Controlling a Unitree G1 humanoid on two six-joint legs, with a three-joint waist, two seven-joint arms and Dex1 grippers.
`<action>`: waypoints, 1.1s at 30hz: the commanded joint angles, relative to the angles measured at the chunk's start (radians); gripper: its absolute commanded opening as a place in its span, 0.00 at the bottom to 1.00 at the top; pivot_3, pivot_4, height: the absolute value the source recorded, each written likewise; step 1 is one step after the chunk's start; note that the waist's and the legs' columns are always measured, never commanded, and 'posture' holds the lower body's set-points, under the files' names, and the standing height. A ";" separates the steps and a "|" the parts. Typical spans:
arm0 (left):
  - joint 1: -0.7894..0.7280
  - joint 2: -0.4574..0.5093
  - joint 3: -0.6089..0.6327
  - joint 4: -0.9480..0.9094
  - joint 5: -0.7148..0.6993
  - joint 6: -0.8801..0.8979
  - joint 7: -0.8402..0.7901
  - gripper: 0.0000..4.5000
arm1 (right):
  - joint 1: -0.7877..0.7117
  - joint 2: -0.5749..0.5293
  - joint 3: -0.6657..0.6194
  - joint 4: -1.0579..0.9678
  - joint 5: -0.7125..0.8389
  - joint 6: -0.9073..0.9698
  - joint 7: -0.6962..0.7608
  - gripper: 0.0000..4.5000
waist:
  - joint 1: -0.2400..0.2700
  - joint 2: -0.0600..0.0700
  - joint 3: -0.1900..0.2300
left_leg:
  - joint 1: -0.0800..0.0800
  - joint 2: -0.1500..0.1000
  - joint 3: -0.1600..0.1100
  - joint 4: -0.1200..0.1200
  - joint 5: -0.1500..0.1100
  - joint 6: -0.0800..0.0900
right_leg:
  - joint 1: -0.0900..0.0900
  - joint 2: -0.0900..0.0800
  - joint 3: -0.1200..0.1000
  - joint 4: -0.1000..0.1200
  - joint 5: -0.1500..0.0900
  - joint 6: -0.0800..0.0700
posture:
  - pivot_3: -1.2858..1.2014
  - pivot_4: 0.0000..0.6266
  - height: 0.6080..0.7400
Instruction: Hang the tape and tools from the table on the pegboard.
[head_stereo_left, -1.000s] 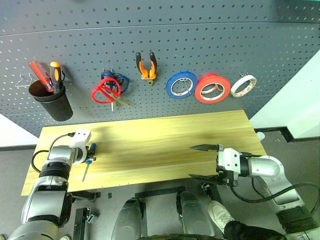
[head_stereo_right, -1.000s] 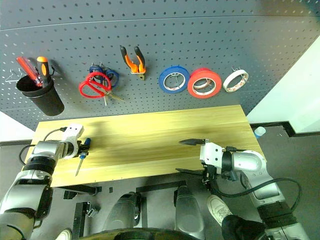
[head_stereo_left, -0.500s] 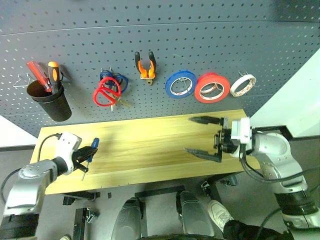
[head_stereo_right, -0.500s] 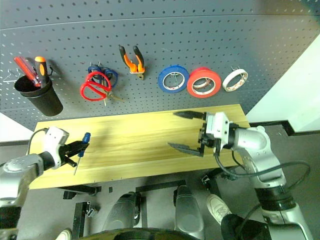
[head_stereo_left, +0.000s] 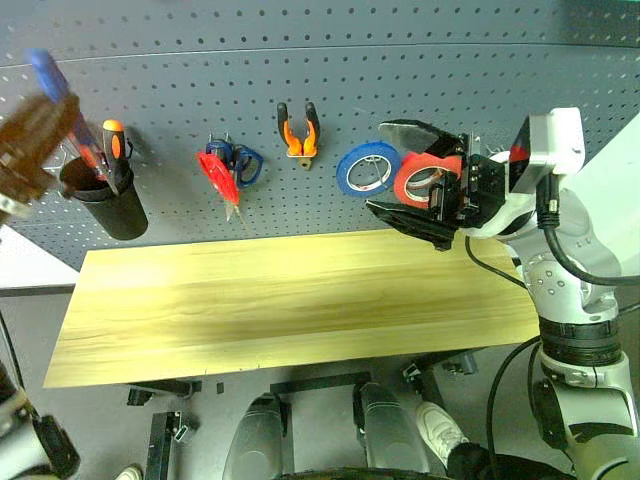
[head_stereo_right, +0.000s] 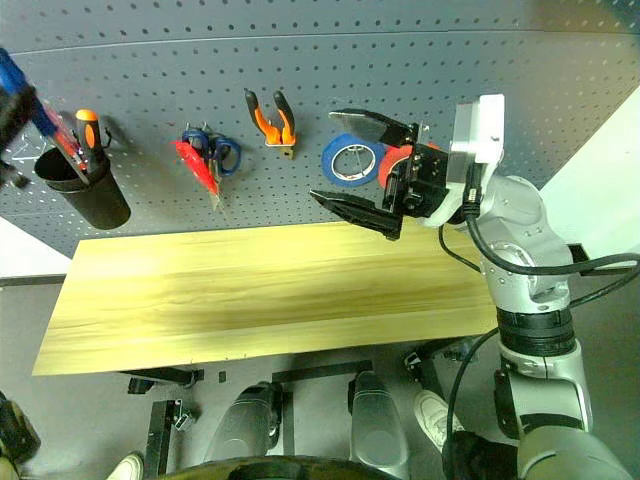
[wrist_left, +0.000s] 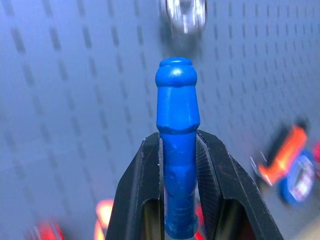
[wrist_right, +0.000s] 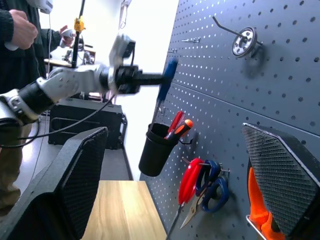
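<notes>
High at the left of the dark grey pegboard (head_stereo_left: 200, 80), my left gripper (wrist_left: 177, 137) is shut on the blue-handled screwdriver (wrist_left: 176, 150), handle end toward the board; the same screwdriver (head_stereo_left: 47, 78) is blurred there in the head views. My right gripper (head_stereo_left: 380, 168) stands open and holds nothing, in front of the blue roll (head_stereo_left: 362, 168) and the red-orange tape (head_stereo_left: 418, 180), which it partly covers. Red-handled scissors (head_stereo_left: 216, 176) and orange-and-black pliers (head_stereo_left: 297, 130) hang on the board. The wooden table (head_stereo_left: 300, 300) lies below.
A black cup (head_stereo_left: 103, 203) on the board holds a red and an orange screwdriver. Blue-handled scissors (head_stereo_left: 243, 160) hang beside the red ones. A metal hook (wrist_right: 240, 37) juts from the board. A person (wrist_right: 15, 30) stands off to the left of the table.
My left gripper has swung up from the table's left end to the board's upper left, carrying the screwdriver. My right gripper has risen, still open, to in front of the tape rolls.
</notes>
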 joint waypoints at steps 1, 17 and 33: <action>-0.097 0.053 -0.034 0.101 0.098 -0.107 0.035 0.11 | 0.015 0.010 -0.010 -0.031 -0.010 -0.007 0.001 1.00 | 0.000 0.000 0.000 | 0.000 0.000 0.000 0.000 0.000 0.000 | 0.000 0.000 0.000 0.000 0.000 0.000 | 0.51 0.21 0.93; -0.099 0.078 -0.123 0.382 0.225 -0.237 -0.050 0.40 | 0.076 0.000 -0.031 -0.055 -0.053 -0.007 -0.018 1.00 | -0.003 0.000 0.000 | -0.004 0.000 0.000 0.000 0.000 0.000 | -0.004 0.000 0.000 0.001 0.000 0.000 | 0.49 0.21 0.93; 0.303 0.070 0.121 -0.058 -0.036 -0.037 -0.181 0.83 | 0.249 -0.062 0.000 -0.050 -0.189 -0.066 0.035 1.00 | -0.003 0.000 0.000 | -0.006 0.000 0.000 0.000 0.000 0.000 | -0.006 0.000 0.000 0.000 0.000 0.000 | 0.50 0.21 0.93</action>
